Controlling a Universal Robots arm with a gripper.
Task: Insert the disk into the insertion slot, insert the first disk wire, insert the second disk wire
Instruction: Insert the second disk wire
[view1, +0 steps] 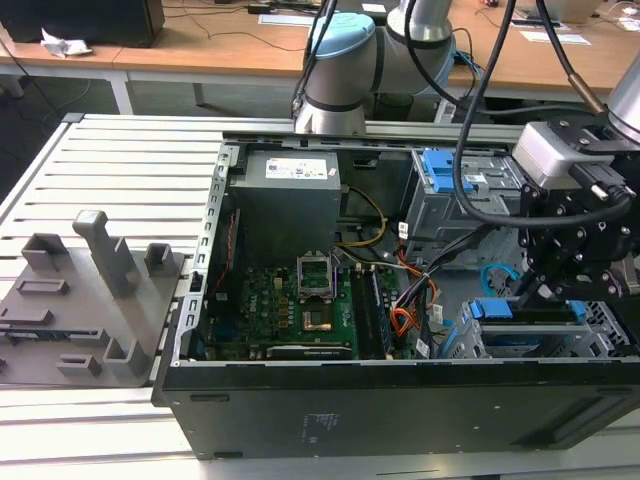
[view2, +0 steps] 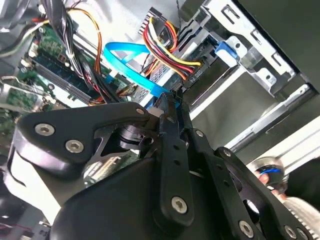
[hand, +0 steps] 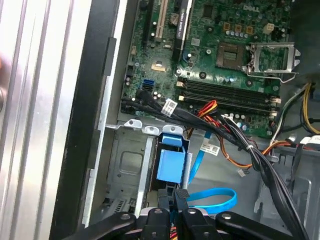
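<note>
The disk (hand: 170, 162) sits in the slot (hand: 131, 165); the gripper (view2: 172, 97), fingers pinched together, is at the blue wire (view2: 131, 67) by its plug.

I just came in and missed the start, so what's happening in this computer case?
A robot arm is working inside an open computer case. Its tool is down at the drive cage on the exterior view's right, fingertips together at the end of the light-blue cable, next to the plug of the red, yellow and black wire bundle. A blue bracket sits in the bay just beyond the fingertips in the first wrist view.
</note>
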